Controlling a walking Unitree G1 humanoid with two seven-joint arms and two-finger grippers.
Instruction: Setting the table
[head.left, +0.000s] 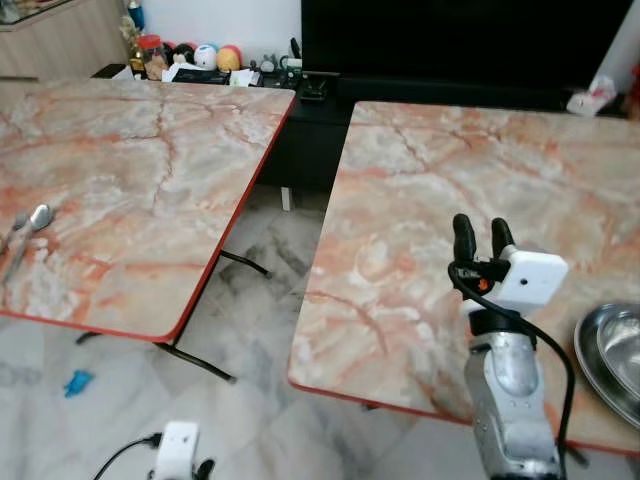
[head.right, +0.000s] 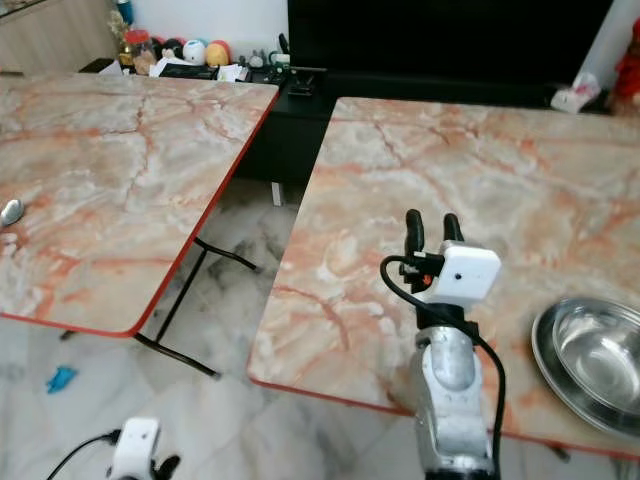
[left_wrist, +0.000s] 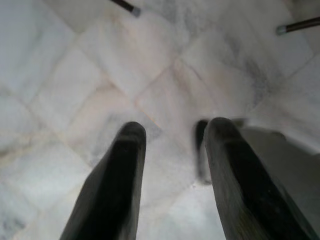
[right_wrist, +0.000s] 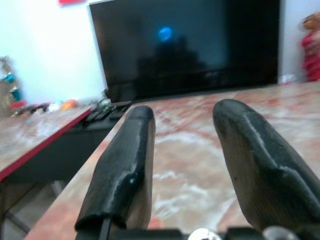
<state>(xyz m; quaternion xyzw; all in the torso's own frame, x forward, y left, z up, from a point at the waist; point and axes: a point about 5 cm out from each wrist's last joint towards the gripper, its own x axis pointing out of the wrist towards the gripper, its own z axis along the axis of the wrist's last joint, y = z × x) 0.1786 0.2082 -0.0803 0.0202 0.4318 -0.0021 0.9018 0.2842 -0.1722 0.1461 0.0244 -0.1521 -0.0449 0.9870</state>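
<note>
Two marble-patterned tables with red edges stand side by side. A metal spoon (head.left: 38, 217) lies at the far left of the left table (head.left: 150, 170). A steel bowl inside a steel plate (head.right: 590, 362) rests at the near right of the right table (head.left: 450, 170). My right gripper (head.left: 483, 238) is raised over the right table's near part, left of the bowl, open with nothing between its fingers (right_wrist: 125, 160). My left gripper (left_wrist: 172, 132) hangs low over the marble floor, open and holding nothing; its white wrist camera (head.left: 178, 448) sits at the bottom.
A floor gap with black table legs (head.left: 200, 360) separates the tables. A small blue object (head.left: 77, 382) lies on the floor under the left table. Behind are a large black TV (head.left: 460, 40) and a low cabinet with toys and jars (head.left: 200, 58).
</note>
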